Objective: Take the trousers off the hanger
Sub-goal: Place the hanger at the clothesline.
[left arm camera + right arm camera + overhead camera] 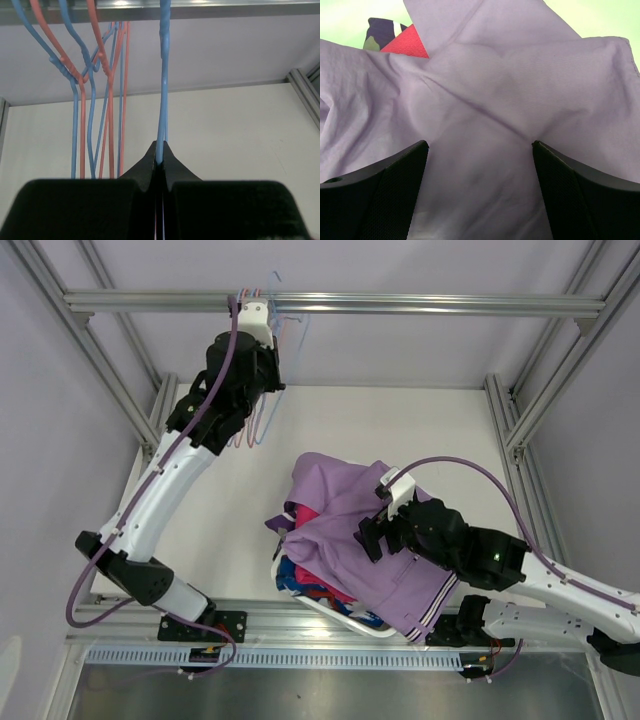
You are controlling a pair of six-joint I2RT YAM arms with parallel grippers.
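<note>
The lilac trousers (350,525) with striped cuffs (432,615) lie spread on top of a heap in a white basket (335,615). My right gripper (372,532) hovers just over them, open, with the lilac cloth (485,100) filling the space between the fingers (480,145) and nothing gripped. Pink trousers (407,44) and camouflage ones (380,30) peek out beneath. My left gripper (272,360) is raised to the rail, shut on the thin wire of a bare blue hanger (163,90) at the fingertips (160,150).
Several more bare blue and orange hangers (92,100) hang from the aluminium rail (420,305) left of the held one. Blue-white patterned cloth (298,585) shows at the basket's left side. Frame posts (545,390) stand at the table's sides.
</note>
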